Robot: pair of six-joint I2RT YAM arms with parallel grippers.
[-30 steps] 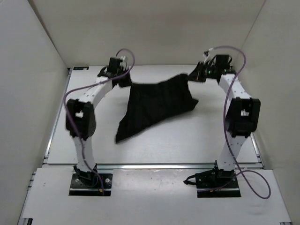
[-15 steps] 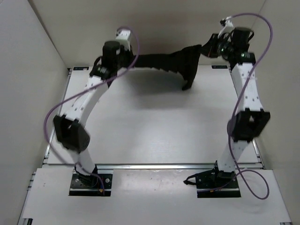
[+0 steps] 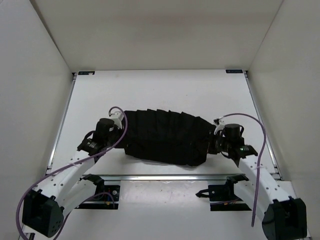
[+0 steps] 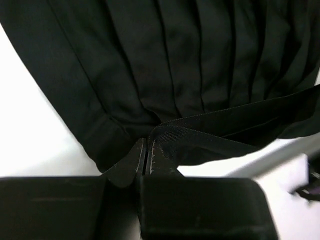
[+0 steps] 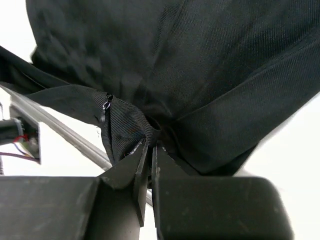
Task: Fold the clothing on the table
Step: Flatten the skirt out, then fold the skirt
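Two ends of the clothing (image 3: 165,137) are clamped by left gripper (image 4: 148,152) and right gripper (image 5: 150,147); lifted before, it is now spread at the table's (image 3: 150,90) near edge, black, pleated.

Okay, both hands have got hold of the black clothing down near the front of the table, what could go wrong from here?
1. The left hand and right hand each pinch only a thin bit at the edge of the clothing, so a tug could slip it free.
2. The clothing lies close to the rail at the near side of the table, so it might drape over or snag there.
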